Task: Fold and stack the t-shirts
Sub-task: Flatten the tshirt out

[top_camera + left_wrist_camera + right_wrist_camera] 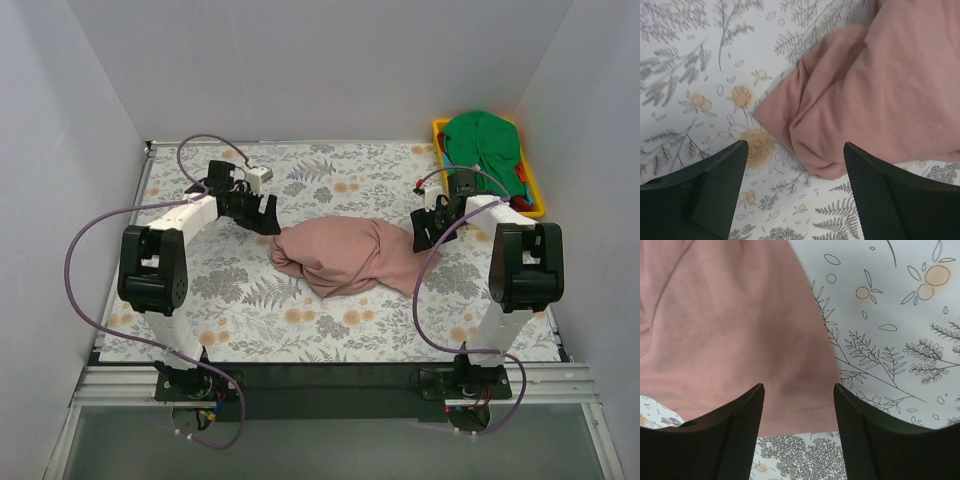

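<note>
Opening step of the fold: the crumpled dusty pink cloth t-shirt [345, 255] lies bunched on the floral-covered surface [330, 180], between the two end effectors. The left end effector [265, 213] hovers over its corner and the right end effector [428, 232] over its hem, both released and gripping nothing. Next, I judge, each must descend and pinch an edge. Both arms reach forward, wrists pitched down. A bright green t-shirt [485, 140] sits beyond the right end effector
</note>
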Action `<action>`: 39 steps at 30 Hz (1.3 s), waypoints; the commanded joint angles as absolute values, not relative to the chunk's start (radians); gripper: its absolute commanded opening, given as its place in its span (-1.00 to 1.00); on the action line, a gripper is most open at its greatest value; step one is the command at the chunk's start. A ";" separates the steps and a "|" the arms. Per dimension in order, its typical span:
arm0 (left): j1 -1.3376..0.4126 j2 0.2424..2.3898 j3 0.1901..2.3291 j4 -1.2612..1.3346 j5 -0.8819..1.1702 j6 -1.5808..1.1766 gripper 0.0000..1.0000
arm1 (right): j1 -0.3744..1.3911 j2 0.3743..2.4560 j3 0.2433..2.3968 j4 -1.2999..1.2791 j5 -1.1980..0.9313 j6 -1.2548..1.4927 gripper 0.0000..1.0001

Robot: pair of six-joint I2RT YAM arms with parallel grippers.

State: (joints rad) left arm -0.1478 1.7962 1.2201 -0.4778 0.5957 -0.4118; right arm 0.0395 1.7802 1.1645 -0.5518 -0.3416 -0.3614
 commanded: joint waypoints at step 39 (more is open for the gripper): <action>-0.328 0.950 0.590 -0.772 0.519 0.370 -0.96 | 0.256 1.369 1.395 -0.693 -0.856 -0.512 -0.97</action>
